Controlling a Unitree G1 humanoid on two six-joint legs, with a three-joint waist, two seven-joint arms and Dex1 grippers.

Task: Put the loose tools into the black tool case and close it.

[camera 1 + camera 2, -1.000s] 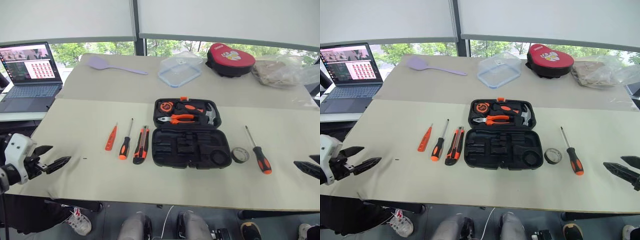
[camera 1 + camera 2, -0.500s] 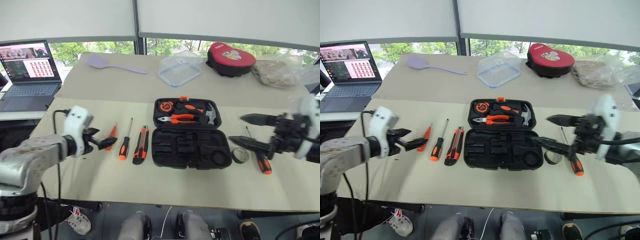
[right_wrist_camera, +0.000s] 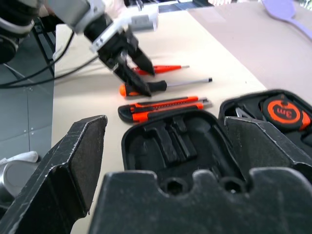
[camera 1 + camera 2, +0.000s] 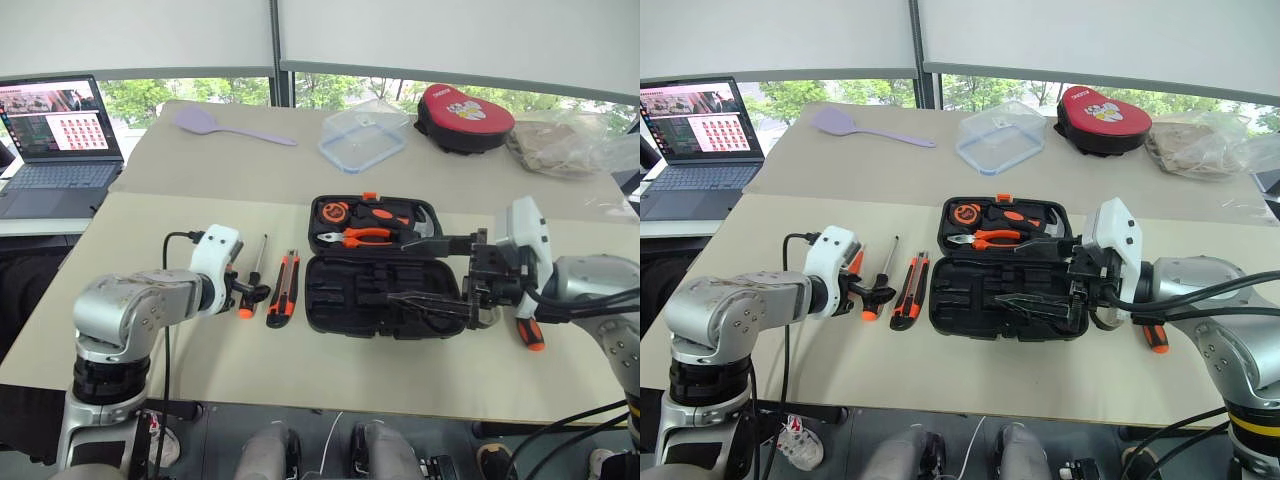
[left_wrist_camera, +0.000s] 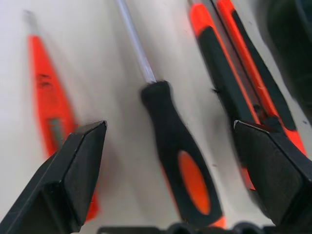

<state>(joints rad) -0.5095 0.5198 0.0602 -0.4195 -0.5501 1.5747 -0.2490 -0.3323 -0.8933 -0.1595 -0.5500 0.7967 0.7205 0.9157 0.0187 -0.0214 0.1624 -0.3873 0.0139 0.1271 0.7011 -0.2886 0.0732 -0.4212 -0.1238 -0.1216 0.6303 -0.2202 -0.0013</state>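
Note:
The black tool case [image 4: 345, 292] lies open mid-table, its near half holding bare recesses. Left of it lie the loose tools: a small orange screwdriver [image 5: 46, 107], a black-and-orange screwdriver [image 5: 183, 170] and a utility knife [image 4: 282, 300]. My left gripper [image 5: 168, 127] is open, low over the table, its fingers [image 5: 73, 180] on either side of the middle screwdriver's handle. My right gripper [image 4: 1005, 272] hangs open above the case's near half, pointing left. A longer screwdriver's handle [image 4: 528, 333] pokes out from under my right hand.
Pliers [image 4: 352, 237], a hammer [image 4: 420, 222] and a tape measure [image 4: 333, 212] sit in the case's far half. Farther back are a laptop [image 4: 55, 130], a purple spatula [image 4: 215, 125], a clear container [image 4: 362, 140], a red pouch [image 4: 463, 110] and a plastic bag [image 4: 565, 145].
Both arms swung inward from the table's sides. The left gripper came down around the middle screwdriver's handle. The right gripper moved left, from beside the case to above it.

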